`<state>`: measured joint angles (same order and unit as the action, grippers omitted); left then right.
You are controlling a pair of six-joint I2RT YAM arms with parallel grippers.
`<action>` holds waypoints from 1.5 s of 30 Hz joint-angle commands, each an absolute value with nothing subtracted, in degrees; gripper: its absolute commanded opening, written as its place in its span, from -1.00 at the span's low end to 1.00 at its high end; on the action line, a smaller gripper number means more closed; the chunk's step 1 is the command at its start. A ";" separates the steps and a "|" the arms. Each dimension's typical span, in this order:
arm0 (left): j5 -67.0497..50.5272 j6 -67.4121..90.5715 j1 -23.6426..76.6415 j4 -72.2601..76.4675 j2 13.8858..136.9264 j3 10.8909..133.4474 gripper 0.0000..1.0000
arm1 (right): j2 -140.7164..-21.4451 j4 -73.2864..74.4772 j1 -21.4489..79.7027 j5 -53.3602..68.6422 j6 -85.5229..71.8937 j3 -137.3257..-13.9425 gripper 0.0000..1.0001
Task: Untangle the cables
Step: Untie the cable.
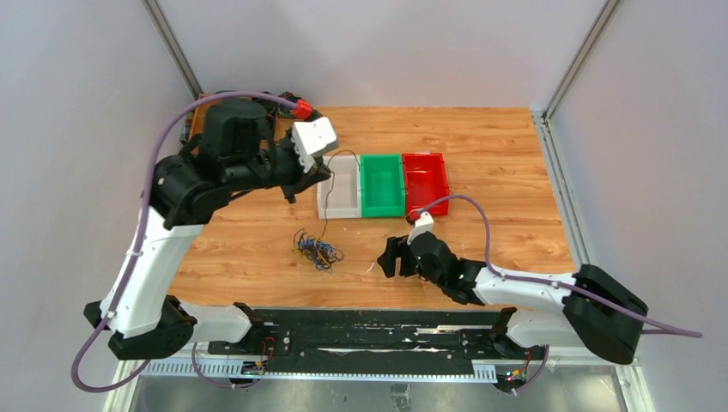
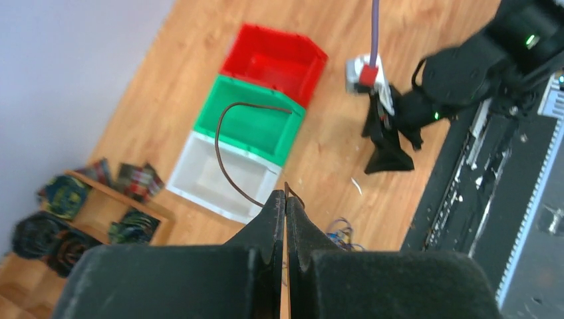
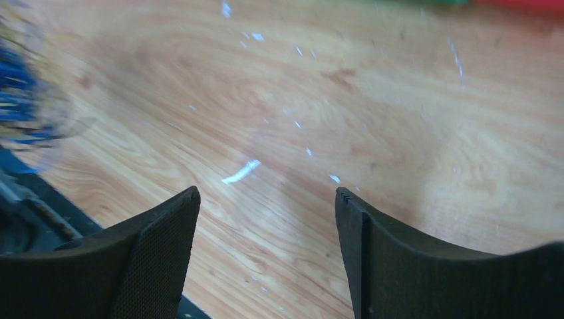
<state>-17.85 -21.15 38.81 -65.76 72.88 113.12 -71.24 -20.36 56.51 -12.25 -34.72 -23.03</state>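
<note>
Left claw (image 2: pixel 285 199) clamped on brown cable (image 2: pixel 223 149) | right claw (image 3: pixel 266 196) spread wide, holding nothing

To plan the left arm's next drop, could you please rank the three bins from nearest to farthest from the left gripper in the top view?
1. White bin, left end of the row, closest to the left gripper.
2. Green bin, middle of the row.
3. Red bin, right end, farthest.
</note>
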 commanded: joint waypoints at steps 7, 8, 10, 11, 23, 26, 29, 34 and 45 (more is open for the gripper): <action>-20.55 -18.56 38.84 -65.01 73.90 103.15 -0.99 | -63.79 -14.07 62.03 -7.47 -25.83 -37.50 0.56; -20.89 -18.12 38.85 -64.84 73.57 102.43 -0.99 | -64.26 -14.11 62.58 -6.39 -25.40 -38.50 0.55; -21.54 -17.69 38.80 -64.46 73.18 101.18 -0.99 | -65.93 -14.40 63.35 -4.81 -24.81 -40.22 0.52; -21.98 -17.53 38.80 -64.35 73.13 100.80 -0.99 | -66.94 -14.41 63.60 -4.63 -24.71 -40.99 0.50; -25.92 -16.43 38.85 -64.51 72.08 103.23 -0.99 | -81.79 -20.87 62.66 -9.50 -22.18 -47.83 0.12; -26.52 -16.57 38.85 -64.51 71.47 104.73 -0.99 | -85.35 -20.86 62.45 -8.80 -21.54 -50.41 -0.07; -26.52 -16.19 38.85 -64.51 71.29 106.90 -0.99 | -89.15 -20.72 61.79 -8.07 -21.95 -52.07 -0.29; -23.16 -17.57 38.85 -64.51 70.51 107.07 -0.99 | -94.20 -20.79 61.52 -6.32 -23.23 -51.17 -0.25; -6.17 -23.51 38.82 -64.43 69.16 111.73 -0.99 | -93.42 -22.75 61.53 -7.72 -26.69 -39.49 -0.20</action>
<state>-14.74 -20.29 38.81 -67.35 70.78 106.94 -94.78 -23.68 62.22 -6.94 -24.91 -44.21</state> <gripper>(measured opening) 0.011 0.379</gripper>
